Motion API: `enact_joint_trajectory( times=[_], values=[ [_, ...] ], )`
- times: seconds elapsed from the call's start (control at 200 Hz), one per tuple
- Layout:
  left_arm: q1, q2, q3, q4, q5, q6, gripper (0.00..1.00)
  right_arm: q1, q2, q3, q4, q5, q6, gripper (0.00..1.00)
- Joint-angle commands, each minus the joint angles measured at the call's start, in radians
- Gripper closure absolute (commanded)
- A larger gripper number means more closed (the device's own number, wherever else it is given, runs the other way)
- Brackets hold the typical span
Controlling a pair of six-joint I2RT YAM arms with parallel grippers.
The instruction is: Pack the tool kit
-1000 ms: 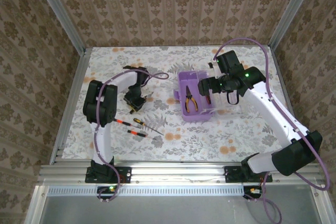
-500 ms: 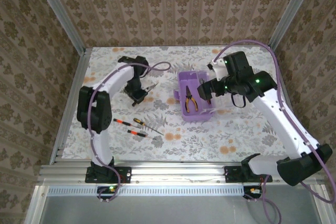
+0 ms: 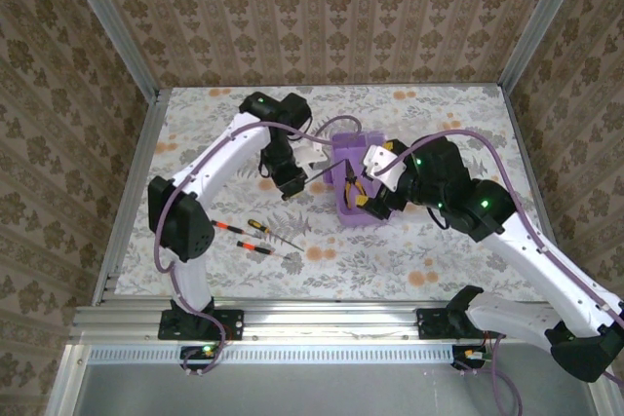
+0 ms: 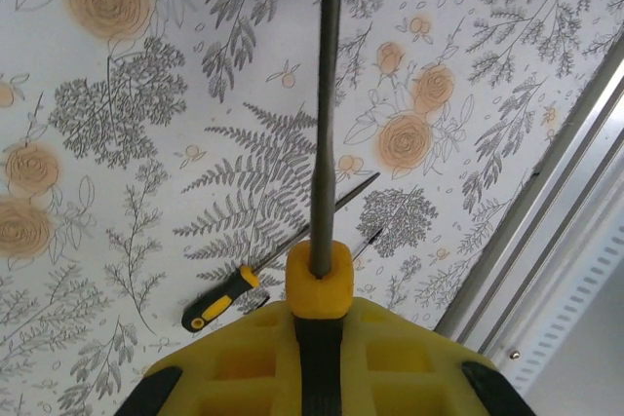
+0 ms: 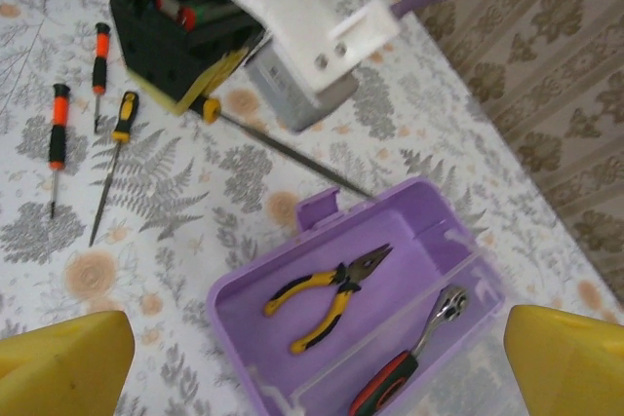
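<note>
The left hand (image 4: 318,336) clenches a screwdriver (image 4: 325,143) by its handle — the long shaft may jab the wall of the purple box (image 5: 234,323) or clip the released right hand (image 5: 312,358) hovering above.

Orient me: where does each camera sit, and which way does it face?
Top external: above and behind the bases, looking down at the table; both arms show.
Left wrist: on the left tool, looking along its held screwdriver at the table.
Right wrist: above the purple box, looking down; yellow fingers at the bottom corners.
Shared: top and right wrist both show the pliers in the box.
</note>
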Motion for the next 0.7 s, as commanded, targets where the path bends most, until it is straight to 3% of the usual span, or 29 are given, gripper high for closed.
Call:
enact_joint_trajectory(
  times=[0.0, 0.11, 0.3, 0.695],
  values=[
    [-0.031, -0.023, 0.016, 0.036, -0.048, 0.008, 1.00, -0.010, 0.029, 0.036, 0.013, -0.033, 0.009, 0.01],
    [-0.057, -0.023, 0.050, 0.038, -0.098, 0.009, 1.00, -0.008, 0.061, 0.031, -0.013, -0.097, -0.010, 0.03],
    [-0.102, -0.015, 0.125, -0.024, -0.139, 0.025, 1.00, 0.010, 0.027, -0.069, 0.066, -0.106, -0.171, 0.02],
    [-0.212, 0.048, 0.274, -0.125, -0.167, 0.014, 1.00, 0.010, 0.077, -0.114, 0.218, 0.027, -0.247, 0.07]
  ],
)
